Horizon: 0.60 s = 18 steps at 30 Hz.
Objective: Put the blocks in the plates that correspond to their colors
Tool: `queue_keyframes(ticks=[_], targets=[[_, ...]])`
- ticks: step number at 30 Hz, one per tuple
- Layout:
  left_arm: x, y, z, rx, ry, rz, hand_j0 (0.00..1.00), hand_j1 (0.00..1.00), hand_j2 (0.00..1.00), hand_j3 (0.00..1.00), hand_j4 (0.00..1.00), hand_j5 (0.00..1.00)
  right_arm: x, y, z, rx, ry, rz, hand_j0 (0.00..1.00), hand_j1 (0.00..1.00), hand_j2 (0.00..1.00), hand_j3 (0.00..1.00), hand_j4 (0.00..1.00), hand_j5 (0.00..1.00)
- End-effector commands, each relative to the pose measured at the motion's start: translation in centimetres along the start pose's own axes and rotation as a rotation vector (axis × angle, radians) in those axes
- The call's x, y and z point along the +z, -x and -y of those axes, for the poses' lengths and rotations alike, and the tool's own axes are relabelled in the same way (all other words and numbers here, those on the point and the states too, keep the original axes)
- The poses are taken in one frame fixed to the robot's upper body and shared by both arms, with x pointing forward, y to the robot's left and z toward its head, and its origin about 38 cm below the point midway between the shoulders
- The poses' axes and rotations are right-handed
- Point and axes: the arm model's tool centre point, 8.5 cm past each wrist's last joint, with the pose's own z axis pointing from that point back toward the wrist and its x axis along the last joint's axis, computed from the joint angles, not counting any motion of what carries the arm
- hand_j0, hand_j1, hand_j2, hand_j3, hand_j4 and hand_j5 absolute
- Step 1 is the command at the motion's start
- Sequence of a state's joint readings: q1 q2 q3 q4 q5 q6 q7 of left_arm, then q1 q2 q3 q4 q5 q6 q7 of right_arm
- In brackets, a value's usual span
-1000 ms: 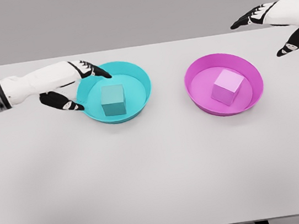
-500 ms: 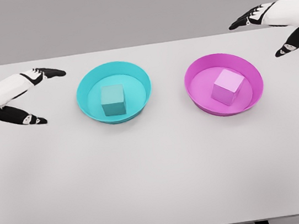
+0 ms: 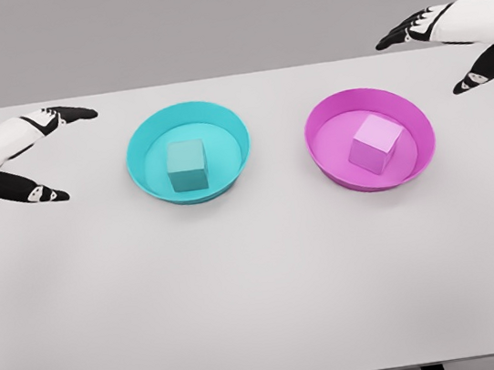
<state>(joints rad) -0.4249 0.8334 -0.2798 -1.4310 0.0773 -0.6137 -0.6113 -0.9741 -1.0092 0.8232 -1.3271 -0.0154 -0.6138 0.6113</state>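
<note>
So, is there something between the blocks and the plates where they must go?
No. The teal block already sits inside the teal plate, and the pink block sits inside the pink plate. Nothing visible stands in the way.

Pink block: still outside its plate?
No, the pink block sits inside the pink plate, with no robot hand touching it.
</note>
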Motion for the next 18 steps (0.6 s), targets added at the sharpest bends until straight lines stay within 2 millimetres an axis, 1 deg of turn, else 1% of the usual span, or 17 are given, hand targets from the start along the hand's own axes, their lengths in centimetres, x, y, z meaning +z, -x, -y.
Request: queue_keyframes(ticks=[1,10,12,18], targets=[[0.04,-0.01,-0.09,0.006,-0.005,0.001,1.00,1.00,1.00,1.00,1.00,1.00,0.05,-0.05,0.09,-0.004,0.004,0.001,1.00,1.00,1.00,1.00,1.00,1.00],[0.04,-0.01,-0.09,0.006,-0.005,0.001,1.00,1.00,1.00,1.00,1.00,1.00,0.21,0.00,0.21,-0.002,0.006,-0.002,1.00,1.00,1.00,1.00,1.00,1.00],[0.02,0.00,-0.04,0.006,-0.003,0.001,1.00,1.00,1.00,1.00,1.00,1.00,0.49,0.04,0.62,0.003,0.019,-0.007,1.00,1.00,1.00,1.00,1.00,1.00],[-0.01,0.01,0.06,0.008,-0.003,0.001,1.00,1.00,1.00,1.00,1.00,1.00,0.42,0.02,0.55,0.001,0.018,-0.005,1.00,1.00,1.00,1.00,1.00,1.00]])
